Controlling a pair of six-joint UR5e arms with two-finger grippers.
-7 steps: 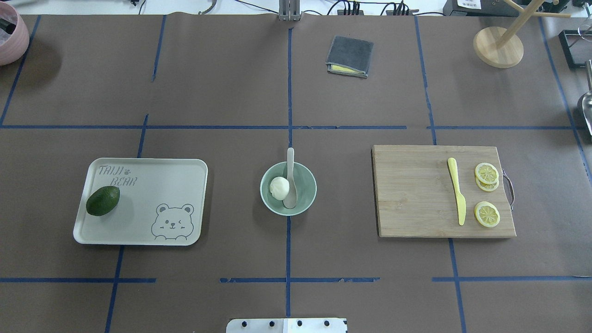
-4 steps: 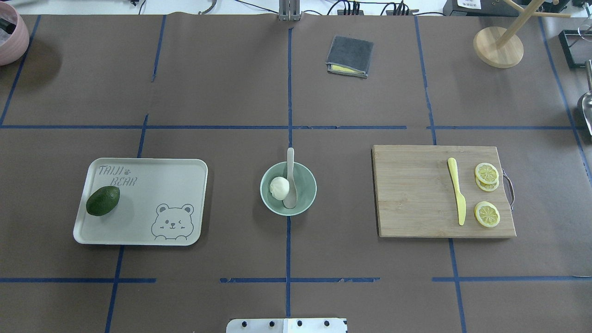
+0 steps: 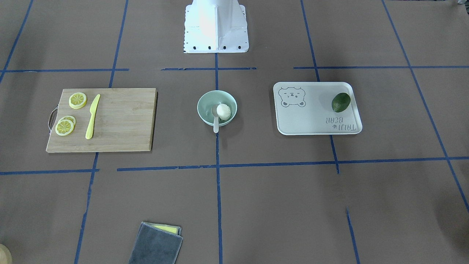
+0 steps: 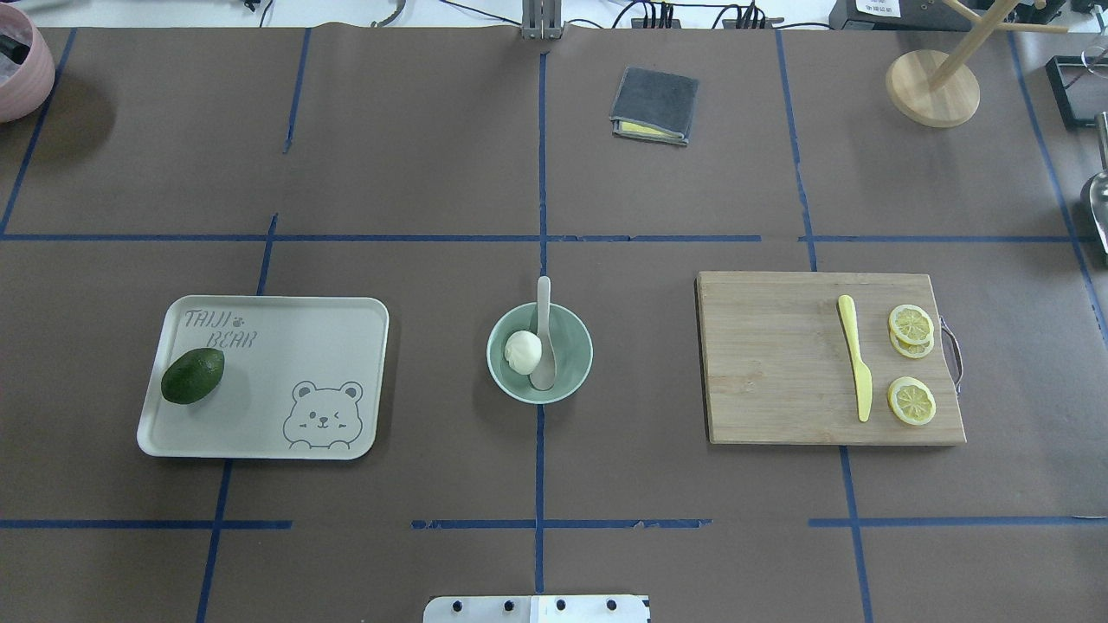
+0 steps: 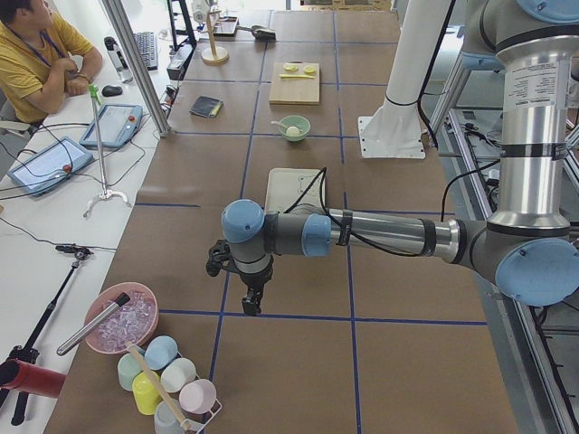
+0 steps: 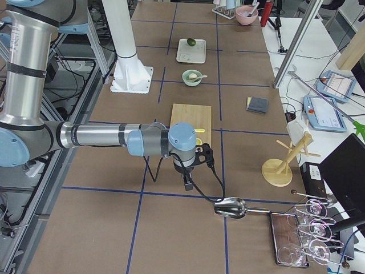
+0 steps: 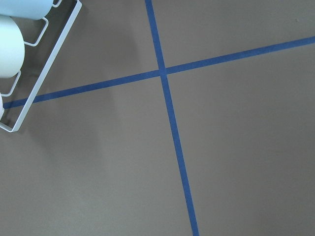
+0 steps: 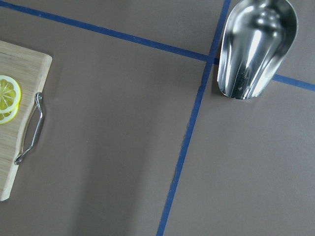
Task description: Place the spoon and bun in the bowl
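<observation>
The pale mint-green bowl (image 4: 578, 333) stands at the table's middle, also in the front-facing view (image 3: 205, 101). The white bun (image 4: 523, 352) (image 3: 224, 111) lies inside it. The beige-grey spoon (image 4: 544, 329) (image 3: 215, 123) lies beside the bun with its scoop in the bowl and its handle over the far rim. My left gripper (image 5: 253, 303) hangs over the table's left end, far from the bowl. My right gripper (image 6: 187, 184) hangs past the cutting board at the right end. They show only in the side views, so I cannot tell whether they are open or shut.
A tray (image 4: 346, 320) with an avocado (image 4: 192, 375) lies left of the bowl. A cutting board (image 4: 770, 363) with a yellow knife (image 4: 854, 355) and lemon slices (image 4: 911, 324) lies right. A grey cloth (image 4: 655, 105) lies far back. A metal scoop (image 8: 256, 44) lies near my right gripper.
</observation>
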